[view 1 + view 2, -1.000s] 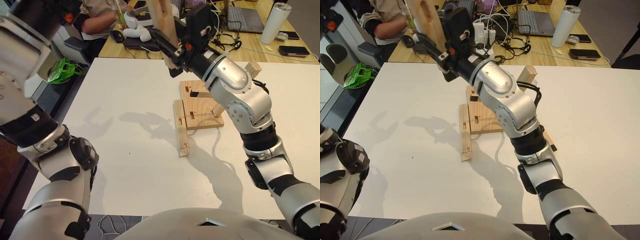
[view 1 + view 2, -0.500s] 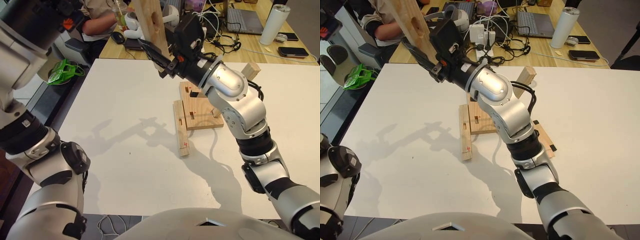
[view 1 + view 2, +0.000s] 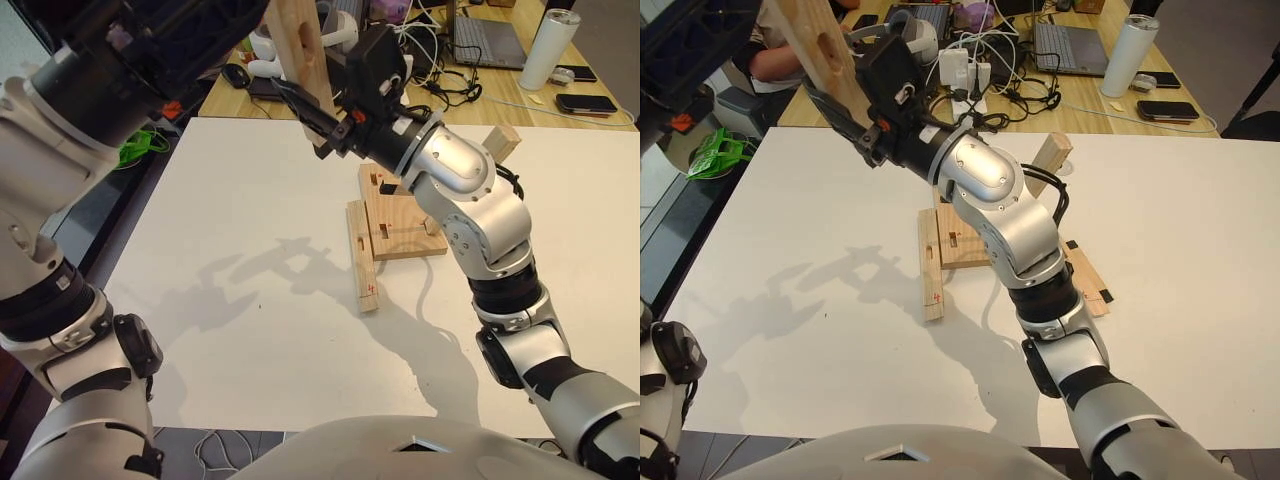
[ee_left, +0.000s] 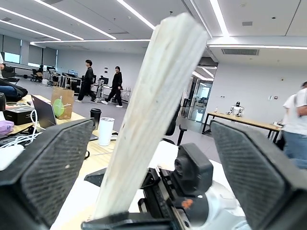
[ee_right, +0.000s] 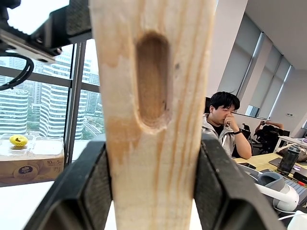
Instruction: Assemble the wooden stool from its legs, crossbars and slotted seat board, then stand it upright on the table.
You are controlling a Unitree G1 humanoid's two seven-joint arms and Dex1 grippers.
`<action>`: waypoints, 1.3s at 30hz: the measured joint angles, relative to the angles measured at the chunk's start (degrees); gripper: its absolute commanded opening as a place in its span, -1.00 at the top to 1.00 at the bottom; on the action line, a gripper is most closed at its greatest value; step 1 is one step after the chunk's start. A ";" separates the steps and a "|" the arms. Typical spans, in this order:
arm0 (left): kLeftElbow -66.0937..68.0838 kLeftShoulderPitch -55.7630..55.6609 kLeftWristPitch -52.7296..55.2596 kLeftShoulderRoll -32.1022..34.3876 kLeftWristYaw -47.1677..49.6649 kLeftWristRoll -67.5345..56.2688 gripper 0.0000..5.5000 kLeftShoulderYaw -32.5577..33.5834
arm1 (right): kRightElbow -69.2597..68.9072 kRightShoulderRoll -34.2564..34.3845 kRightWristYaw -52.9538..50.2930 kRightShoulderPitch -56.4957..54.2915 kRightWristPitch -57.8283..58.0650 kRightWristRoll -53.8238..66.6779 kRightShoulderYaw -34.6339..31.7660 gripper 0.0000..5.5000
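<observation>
Table: one white top; clock face read with 12 o'clock away from the robot.
Part count: one held leg, one loose leg, one seat board, one propped block, plus flat slats whose number cannot be told.
Loose leg: lies flat near centre, long axis 6–12 o'clock, red mark at the near end, against the board's 9 o'clock edge.
Flat slats: at 3 o'clock, partly hidden by the right arm.
Seat board: flat at 1 o'clock, slots upward; the right forearm crosses above it.
Propped block: at 2 o'clock, tilted.
Held leg: in the air above the 12 o'clock edge; long axis near upright, top leaning toward 11 o'clock, one oval slot visible.
Right gripper: clamped on the held leg's lower end.
Left gripper: pads wide apart, flanking the upper end without contact.
Desk beyond: two laptops, one tumbler, three phones.
</observation>
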 measured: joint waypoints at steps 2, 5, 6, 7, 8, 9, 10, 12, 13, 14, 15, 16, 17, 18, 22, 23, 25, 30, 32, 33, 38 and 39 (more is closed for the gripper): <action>0.81 -0.02 -1.36 0.22 0.01 3.49 -0.62 -1.71 | -0.38 -0.16 1.14 0.04 -0.27 -1.23 1.15 0.26; 2.42 -0.33 -1.79 0.21 0.37 4.91 -0.62 -3.18 | -0.47 -0.56 1.80 0.07 -0.71 -2.97 1.76 0.26; 2.54 -0.45 -1.79 0.21 0.38 4.92 -0.62 -3.58 | -0.47 -0.61 2.12 0.07 -0.83 -3.38 1.91 0.26; 2.68 -0.61 -1.79 0.21 0.36 5.27 -0.62 -4.09 | -0.47 -0.58 2.31 0.07 -1.01 -3.77 2.14 0.26; 2.79 -0.66 -1.80 0.21 0.33 5.55 -0.62 -4.37 | -0.47 -0.55 2.39 0.07 -1.08 -4.21 2.20 0.26; 2.82 -0.66 -1.80 0.22 0.31 5.68 -0.62 -4.51 | -0.48 -0.57 2.45 0.08 -1.14 -4.60 2.22 0.26; 2.82 -0.68 -1.80 0.22 0.09 6.56 -0.55 -4.83 | -0.49 -0.69 2.64 0.13 -1.37 -5.18 2.36 0.26; 2.82 -0.68 -1.81 0.24 -0.11 6.90 -0.47 -4.93 | -0.51 -0.94 2.84 0.35 -1.65 -6.10 2.59 0.26; 2.81 -0.69 -1.81 0.29 -0.47 7.54 -0.40 -4.99 | -0.51 -1.05 3.17 0.56 -1.80 -6.75 2.88 0.26; 2.84 -0.69 -1.85 0.37 -0.63 7.86 -0.38 -5.03 | -0.51 -1.10 3.37 0.80 -1.89 -7.02 3.08 0.26; 2.86 -0.72 -1.91 0.45 -0.86 8.20 -0.33 -5.06 | -0.51 -1.10 3.51 0.94 -1.91 -7.37 3.20 0.26; 2.93 -0.84 -1.99 0.59 -1.16 8.81 -0.28 -5.06 | -0.51 -1.12 3.59 0.99 -1.95 -7.72 3.20 0.26; 3.06 -1.04 -2.13 0.92 -1.41 9.26 -0.23 -5.06 | -0.51 -1.15 3.68 0.99 -2.01 -7.99 3.20 0.26; 3.26 -1.39 -2.20 0.98 -1.68 9.62 -0.17 -5.06 | -0.50 -1.14 3.72 1.00 -2.03 -8.04 3.19 0.26; 3.64 -2.32 -2.63 1.01 -2.85 11.21 0.10 -5.09 | -0.50 -1.12 4.03 1.01 -2.04 -9.06 3.18 0.26; 3.49 -2.32 -2.64 1.02 -3.18 11.33 0.13 -5.09 | -0.50 -1.12 4.14 1.02 -2.04 -9.08 3.17 0.26; 3.16 -2.29 -2.64 1.11 -4.02 11.58 0.27 -5.08 | -0.50 -1.12 4.34 1.03 -2.04 -9.16 3.13 0.26; 2.30 -1.60 -2.62 1.74 -5.51 12.02 0.52 -5.07 | -0.42 -1.89 4.74 1.03 -2.59 -11.17 3.17 0.26; 2.34 -1.48 -2.75 1.80 -5.52 12.90 0.56 -5.07 | -0.32 -2.13 4.74 1.03 -3.12 -12.08 3.23 0.26; 2.42 -1.44 -2.92 1.80 -5.56 13.35 0.57 -5.11 | -0.24 -2.14 4.74 1.02 -3.40 -12.67 3.29 0.26; 3.52 -1.35 -3.32 1.80 -6.15 15.05 0.58 -5.49 | 0.33 -2.54 4.77 0.76 -4.36 -15.35 3.35 0.26; 3.94 -1.41 -3.36 1.80 -6.61 15.26 0.58 -5.51 | 0.40 -2.56 4.80 0.72 -4.53 -15.86 3.41 0.26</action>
